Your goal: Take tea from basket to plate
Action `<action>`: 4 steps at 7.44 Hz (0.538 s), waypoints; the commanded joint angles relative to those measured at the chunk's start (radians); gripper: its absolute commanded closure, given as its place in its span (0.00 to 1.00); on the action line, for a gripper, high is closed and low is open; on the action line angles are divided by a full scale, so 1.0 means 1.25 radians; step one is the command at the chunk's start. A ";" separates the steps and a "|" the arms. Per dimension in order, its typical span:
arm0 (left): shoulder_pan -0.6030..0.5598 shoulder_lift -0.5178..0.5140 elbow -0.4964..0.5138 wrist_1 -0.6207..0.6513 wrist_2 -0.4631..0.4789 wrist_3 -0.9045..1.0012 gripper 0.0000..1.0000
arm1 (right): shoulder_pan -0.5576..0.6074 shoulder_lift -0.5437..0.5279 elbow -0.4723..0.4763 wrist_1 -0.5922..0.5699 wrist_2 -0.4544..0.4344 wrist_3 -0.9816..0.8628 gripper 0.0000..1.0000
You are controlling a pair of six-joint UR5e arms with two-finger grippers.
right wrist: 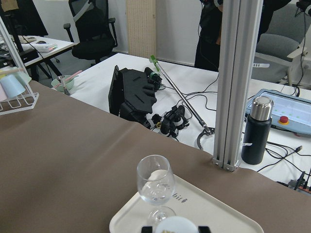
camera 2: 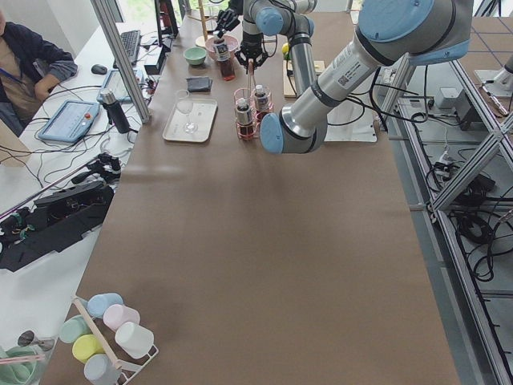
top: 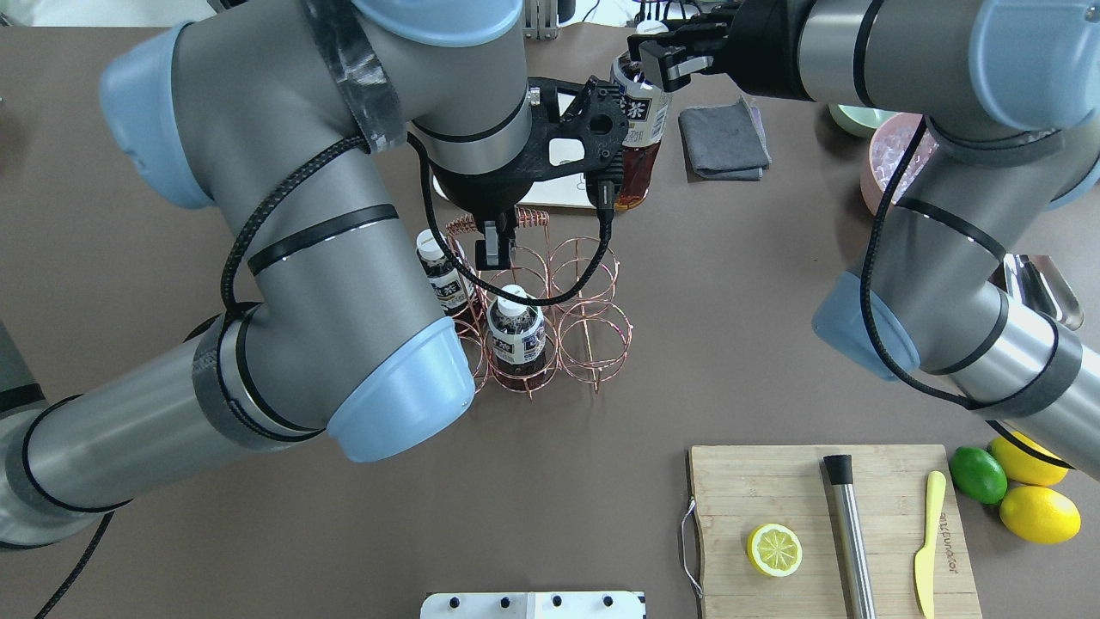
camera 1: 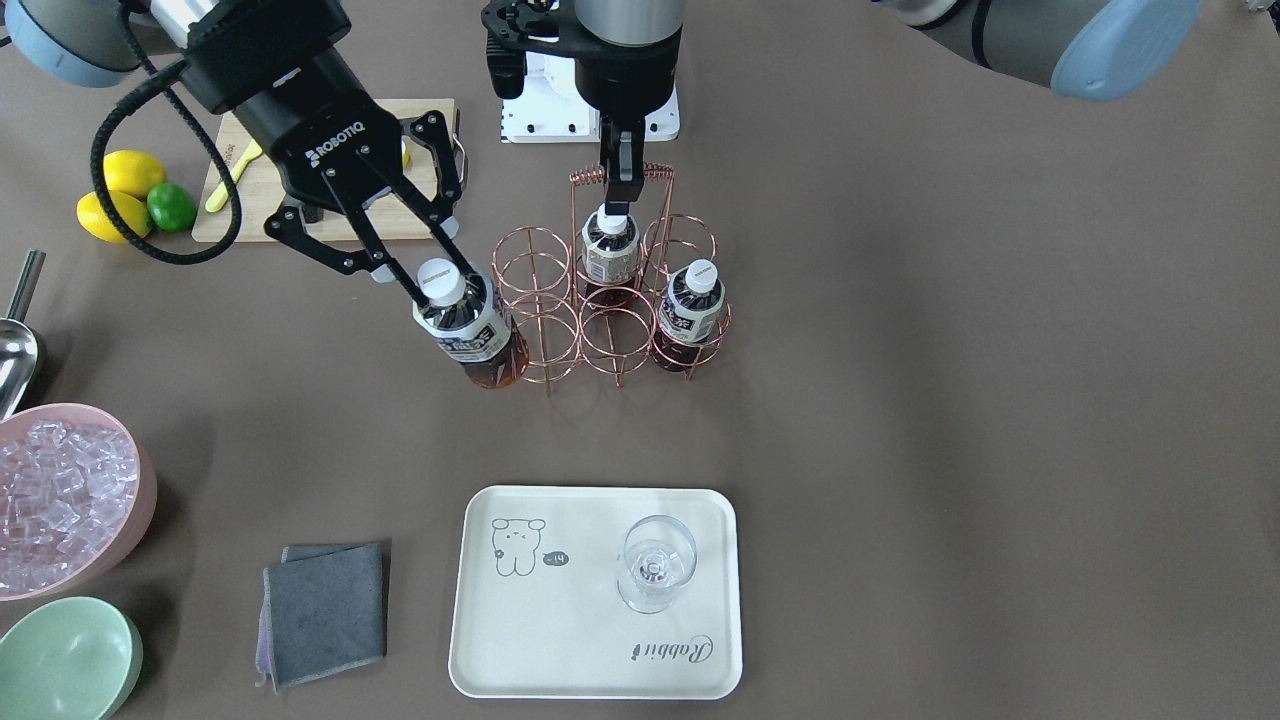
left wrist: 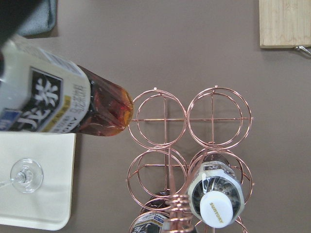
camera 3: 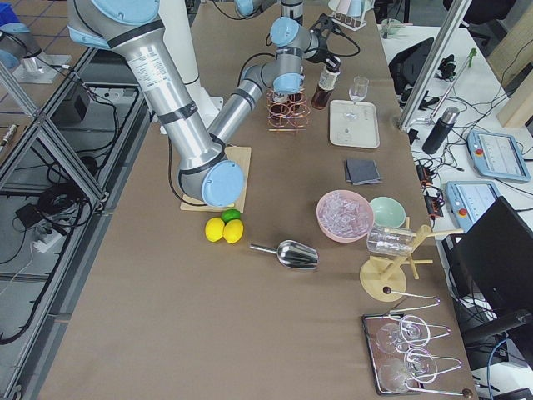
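Note:
My right gripper (camera 1: pixel 443 283) is shut on the neck of the tea (camera 1: pixel 470 330), a dark-label bottle with a white cap. It holds the bottle tilted and lifted beside the basket (camera 1: pixel 545 300), outside the rings. The tea also shows in the overhead view (top: pixel 640 129) and the left wrist view (left wrist: pixel 58 102). My left gripper (camera 1: pixel 618 205) is shut on the basket's coiled handle (top: pixel 494 219). A beige-label bottle (camera 1: pixel 610 255) and another dark-label bottle (camera 1: pixel 690 310) stand in the rings. The plate (camera 1: pixel 560 630) lies in front of the basket on the operators' side.
A wine glass (camera 1: pixel 655 565) stands on the plate. A grey cloth (camera 1: pixel 325 610), a pink bowl of ice (camera 1: pixel 60 495) and a mint bowl (camera 1: pixel 65 660) lie beside the plate. A cutting board (top: pixel 773 490), lemons, a lime (camera 1: pixel 171 206) and a metal scoop (camera 1: pixel 15 350) are on the right arm's side.

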 commanded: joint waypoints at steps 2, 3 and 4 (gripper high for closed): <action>0.000 -0.001 0.000 0.000 0.000 0.000 1.00 | 0.057 0.133 -0.315 0.157 -0.009 -0.050 1.00; 0.000 -0.001 0.000 0.000 0.000 0.000 1.00 | 0.061 0.184 -0.485 0.308 -0.035 -0.048 1.00; 0.000 0.001 0.000 0.000 0.000 0.000 1.00 | 0.060 0.228 -0.567 0.336 -0.056 -0.048 1.00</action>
